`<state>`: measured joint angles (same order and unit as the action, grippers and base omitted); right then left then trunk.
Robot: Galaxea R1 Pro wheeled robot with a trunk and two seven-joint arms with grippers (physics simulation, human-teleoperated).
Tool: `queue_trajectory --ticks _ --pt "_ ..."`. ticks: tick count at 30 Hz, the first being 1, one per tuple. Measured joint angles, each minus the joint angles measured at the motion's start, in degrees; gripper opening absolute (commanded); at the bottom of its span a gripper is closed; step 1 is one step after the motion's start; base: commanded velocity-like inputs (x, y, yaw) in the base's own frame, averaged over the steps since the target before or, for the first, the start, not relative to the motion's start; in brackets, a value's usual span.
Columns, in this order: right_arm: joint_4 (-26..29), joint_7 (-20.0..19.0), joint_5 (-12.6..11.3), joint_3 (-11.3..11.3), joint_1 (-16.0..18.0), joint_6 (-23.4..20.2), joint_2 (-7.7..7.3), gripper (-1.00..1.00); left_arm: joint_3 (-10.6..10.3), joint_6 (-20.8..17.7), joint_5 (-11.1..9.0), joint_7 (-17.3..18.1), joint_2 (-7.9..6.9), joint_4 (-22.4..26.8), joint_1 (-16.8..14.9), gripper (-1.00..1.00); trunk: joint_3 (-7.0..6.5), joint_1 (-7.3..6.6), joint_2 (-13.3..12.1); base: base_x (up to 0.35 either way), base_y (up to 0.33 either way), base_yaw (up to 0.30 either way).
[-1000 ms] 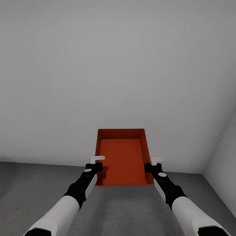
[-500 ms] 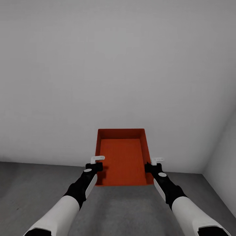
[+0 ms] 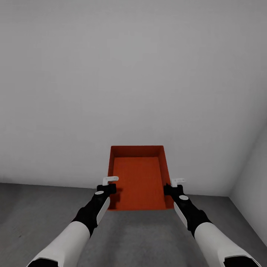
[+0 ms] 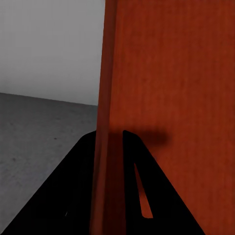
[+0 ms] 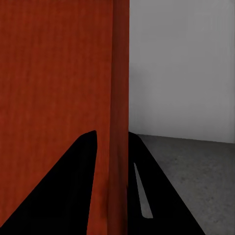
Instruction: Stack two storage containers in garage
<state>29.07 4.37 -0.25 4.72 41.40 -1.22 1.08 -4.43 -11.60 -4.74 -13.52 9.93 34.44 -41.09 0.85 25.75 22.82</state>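
Note:
One orange-red open-top storage container [image 3: 138, 180] hangs level in front of me, above the dark grey garage floor [image 3: 141, 237]. My left gripper [image 3: 108, 187] is shut on its left side wall near the front corner. My right gripper [image 3: 171, 188] is shut on the right side wall opposite. In the left wrist view the ribbed wall [image 4: 105, 98] runs between the two black fingers of the left gripper [image 4: 108, 142]. In the right wrist view the container wall [image 5: 120, 73] is pinched the same way by the right gripper [image 5: 111, 139]. The container's inside is empty.
A plain white wall [image 3: 133, 74] stands straight ahead, meeting the speckled concrete floor just past the container. A second white wall [image 3: 256, 178] forms a corner at the right. Bare floor stretches to the left [image 3: 33, 207].

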Motion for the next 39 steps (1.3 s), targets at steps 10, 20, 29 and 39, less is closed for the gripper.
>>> queue_trajectory --ticks 10,20,29,39 --pt "0.0 0.0 0.0 0.01 -0.02 -0.08 0.0 -1.0 0.01 -0.02 -0.02 0.01 0.0 -0.06 0.01 -1.0 1.75 2.19 3.97 0.0 0.0 0.0" --pt "-0.01 0.0 0.0 0.01 -0.02 -0.08 0.0 -1.0 0.02 -0.02 -0.02 0.01 0.0 -0.06 0.01 -1.0 3.56 4.39 7.99 0.0 0.0 0.0" --pt "-0.01 0.0 0.0 0.01 -0.02 -0.06 0.0 -1.0 0.01 -0.02 -0.01 0.01 0.0 -0.05 0.01 -1.0 5.18 6.37 11.62 0.0 0.0 0.0" --pt "-0.01 0.01 -0.01 0.02 -0.02 -0.08 0.0 -1.0 0.02 -0.02 -0.02 0.01 0.0 -0.07 0.01 -1.0 6.99 8.57 15.64 0.0 0.0 0.0"
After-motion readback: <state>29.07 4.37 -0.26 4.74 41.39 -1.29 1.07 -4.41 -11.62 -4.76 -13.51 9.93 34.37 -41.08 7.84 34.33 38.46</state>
